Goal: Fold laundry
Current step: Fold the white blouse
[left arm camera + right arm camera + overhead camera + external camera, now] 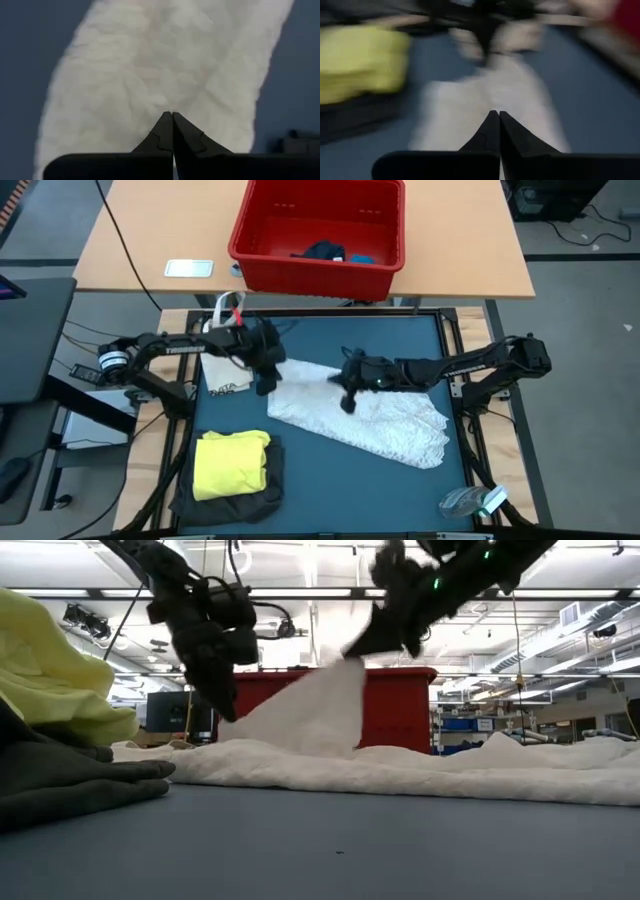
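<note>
A white cloth [380,425] lies spread on the dark blue table, slanting from the middle toward the near right. My left gripper [266,385] is shut at its left end, and my right gripper [348,404] is shut near the middle of its far edge. In the low view the cloth rises to a peak [335,690] under my right gripper [356,650], with my left gripper [222,705] to its left. A folded yellow T-shirt [232,465] rests on a dark grey garment [268,480] at the near left. My left gripper is shut at the white cloth's left end [170,102], slanting down from the table's left. Whether it holds one layer, several or none, I cannot tell. The cloth around it lies on the table. My right gripper pinches the cloth near the middle of its far edge [495,100], slanting down from the table's right. The pinched part is lifted into a peak [340,675] below the fingers. The cloth around it slopes down onto the table.
A red basket [318,235] with a dark navy piece [322,250] and a blue piece [360,256] stands on the wooden table beyond. A white bag [222,370] lies under my left arm. A small clear object [470,502] sits at the near right corner.
</note>
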